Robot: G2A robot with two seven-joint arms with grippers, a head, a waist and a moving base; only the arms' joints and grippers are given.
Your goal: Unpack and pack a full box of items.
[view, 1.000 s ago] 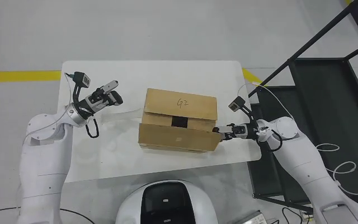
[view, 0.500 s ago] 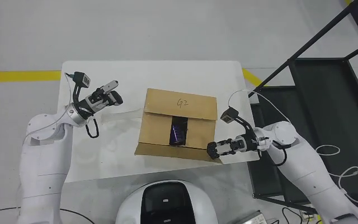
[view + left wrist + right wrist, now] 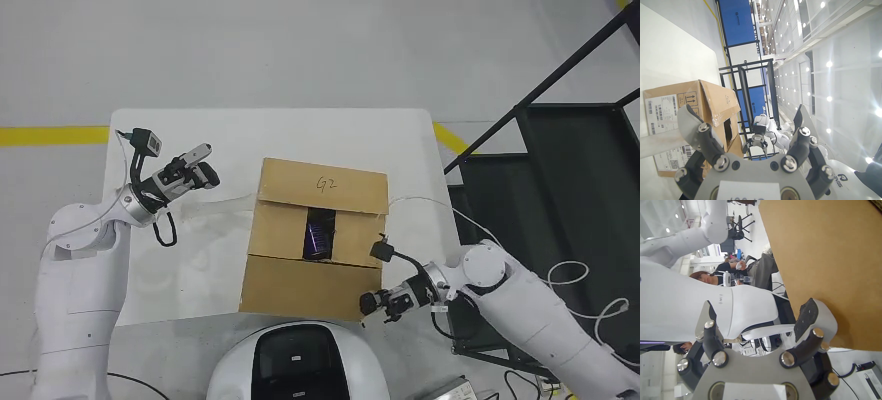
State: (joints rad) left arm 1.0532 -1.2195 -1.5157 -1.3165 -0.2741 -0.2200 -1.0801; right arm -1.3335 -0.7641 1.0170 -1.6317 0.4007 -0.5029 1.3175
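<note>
A brown cardboard box (image 3: 322, 190) stands mid-table. Its far flap, marked in pen, lies over the top. Its near flap (image 3: 298, 286) is folded out flat toward the table's front edge. Through the opening shows a dark item (image 3: 320, 232). My right gripper (image 3: 378, 302) is at the near flap's right front corner, open; in the right wrist view the gripper (image 3: 755, 319) has the flap (image 3: 819, 256) against the outside of one finger (image 3: 806, 317). My left gripper (image 3: 200, 165) hangs open over the table left of the box, and its wrist view (image 3: 744, 117) looks at the box (image 3: 696, 102).
The white table (image 3: 200, 270) has free room left of and behind the box. A black metal rack (image 3: 545, 200) stands close by the table's right edge. The near flap overhangs the front edge.
The right gripper has swung the near flap from over the box down and outward, moving toward the table's front edge. The opening now shows the dark item. The left arm has not moved.
</note>
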